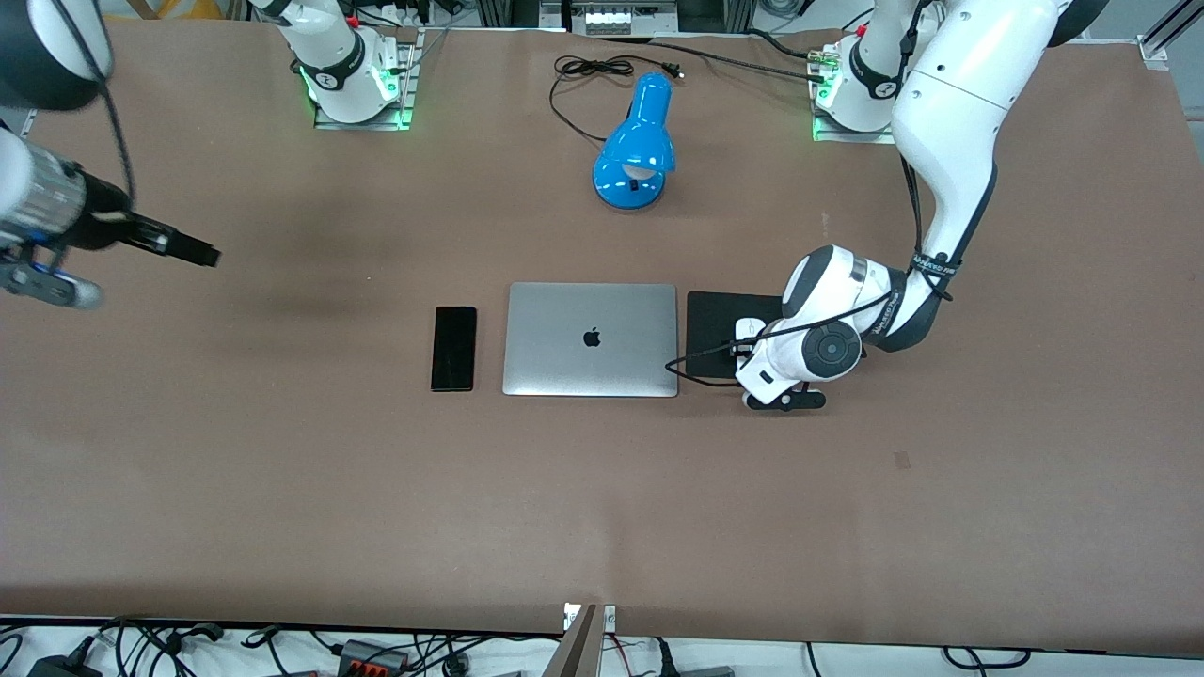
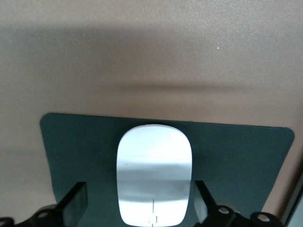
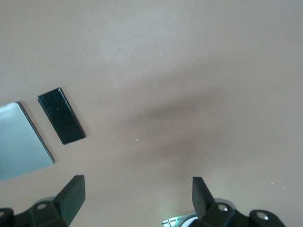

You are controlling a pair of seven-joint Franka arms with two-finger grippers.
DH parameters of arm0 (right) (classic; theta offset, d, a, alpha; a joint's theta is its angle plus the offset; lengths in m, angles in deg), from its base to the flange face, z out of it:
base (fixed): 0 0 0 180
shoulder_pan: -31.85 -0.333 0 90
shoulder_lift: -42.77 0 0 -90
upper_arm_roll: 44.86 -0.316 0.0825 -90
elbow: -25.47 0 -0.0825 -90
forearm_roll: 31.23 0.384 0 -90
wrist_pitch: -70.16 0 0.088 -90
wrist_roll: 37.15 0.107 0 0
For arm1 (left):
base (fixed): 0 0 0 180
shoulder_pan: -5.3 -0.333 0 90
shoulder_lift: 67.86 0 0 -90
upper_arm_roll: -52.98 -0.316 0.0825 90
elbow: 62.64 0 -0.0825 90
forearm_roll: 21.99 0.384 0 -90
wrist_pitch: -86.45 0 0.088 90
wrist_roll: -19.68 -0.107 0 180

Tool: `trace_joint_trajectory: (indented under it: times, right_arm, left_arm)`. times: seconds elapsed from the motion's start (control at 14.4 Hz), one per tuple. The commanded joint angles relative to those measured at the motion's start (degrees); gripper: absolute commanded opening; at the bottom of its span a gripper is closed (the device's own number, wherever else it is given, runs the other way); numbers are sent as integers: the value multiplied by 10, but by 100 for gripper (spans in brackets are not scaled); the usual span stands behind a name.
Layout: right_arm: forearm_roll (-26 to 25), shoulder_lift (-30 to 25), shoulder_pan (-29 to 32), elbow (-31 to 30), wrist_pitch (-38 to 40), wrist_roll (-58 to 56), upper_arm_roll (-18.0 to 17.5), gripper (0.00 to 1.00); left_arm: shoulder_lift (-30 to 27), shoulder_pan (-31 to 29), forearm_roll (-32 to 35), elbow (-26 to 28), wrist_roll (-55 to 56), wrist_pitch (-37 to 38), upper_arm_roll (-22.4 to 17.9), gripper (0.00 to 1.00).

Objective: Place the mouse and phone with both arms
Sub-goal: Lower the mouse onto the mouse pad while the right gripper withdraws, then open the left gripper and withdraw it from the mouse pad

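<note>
The white mouse lies on the black mouse pad beside the laptop, toward the left arm's end of the table. My left gripper is low over it and open. In the left wrist view the mouse sits between the two fingers of the left gripper, with a gap on one side. The black phone lies flat beside the laptop toward the right arm's end, and also shows in the right wrist view. My right gripper is open and empty, high over bare table.
A closed silver laptop lies between the phone and the mouse pad. A blue desk lamp with a black cable stands farther from the front camera than the laptop. Both arm bases stand along the table's edge.
</note>
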Motion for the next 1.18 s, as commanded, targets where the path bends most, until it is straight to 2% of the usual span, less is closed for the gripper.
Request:
trace_joint_trajectory:
  times: [0.0,0.21,0.35,0.62,0.83,0.97,1.11]
  right_arm:
    - [-3,-24,15,-22,-10,-5,-2,100]
    - [-15,-36,11,-32,-42,-3,-4,100]
    - [-14,-35,15,-36,-80,-8,-3,100]
    - [-15,-35,12,-30,-80,-11,-4,100]
    - [-15,-35,-4,-18,-73,-6,-9,100]
    - [-15,-35,-11,-18,-72,-5,-9,100]
    - [-15,-34,-12,-17,-72,-5,-9,100]
  left_arm:
    - [-25,4,18,-3,8,39,-5,100]
    - [-84,-5,92,-12,7,46,-6,100]
    - [-118,-10,98,-18,2,53,-6,100]
    - [-195,-33,98,-56,0,75,-6,100]
    - [-242,-79,92,-85,-82,162,-1,100]
    - [-244,-102,76,-135,-156,286,0,100]
    - [-247,-125,14,-175,-182,365,-6,100]
